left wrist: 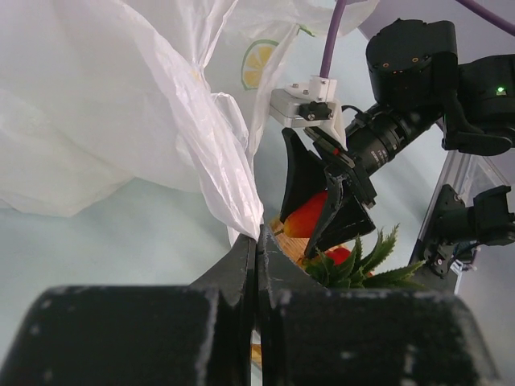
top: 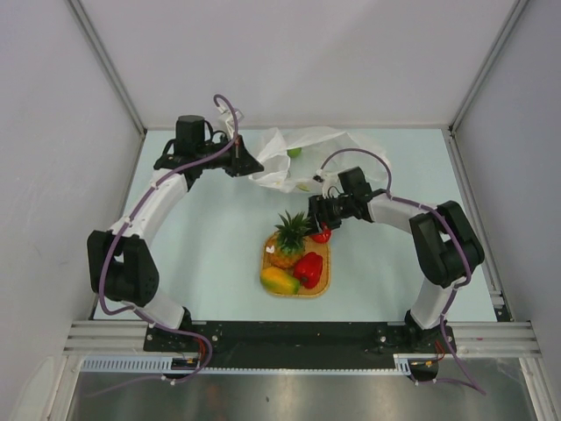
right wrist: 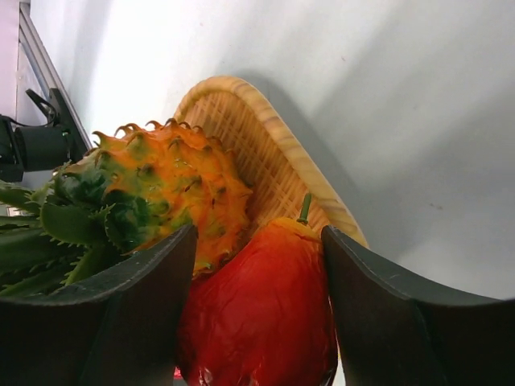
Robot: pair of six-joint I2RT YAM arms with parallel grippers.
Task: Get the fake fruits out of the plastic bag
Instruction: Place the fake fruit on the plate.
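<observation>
The white plastic bag (top: 282,165) lies crumpled at the back, and a small green piece (top: 294,153) shows inside it. My left gripper (top: 248,165) is shut on a fold of the bag (left wrist: 121,104), pinched at the fingertips (left wrist: 259,233). My right gripper (top: 316,217) is open around a glossy red fruit (right wrist: 257,314) with a green stem, at the far right edge of the woven mat (right wrist: 265,153), against the pineapple (right wrist: 169,185). On the mat (top: 322,285) are the pineapple (top: 285,243), a red pepper (top: 308,268) and a mango (top: 279,281).
Grey walls enclose the pale table on the left, the back and the right. The right arm's wrist and camera (left wrist: 386,121) hang close in front of my left gripper. A metal rail (top: 298,338) runs along the near edge.
</observation>
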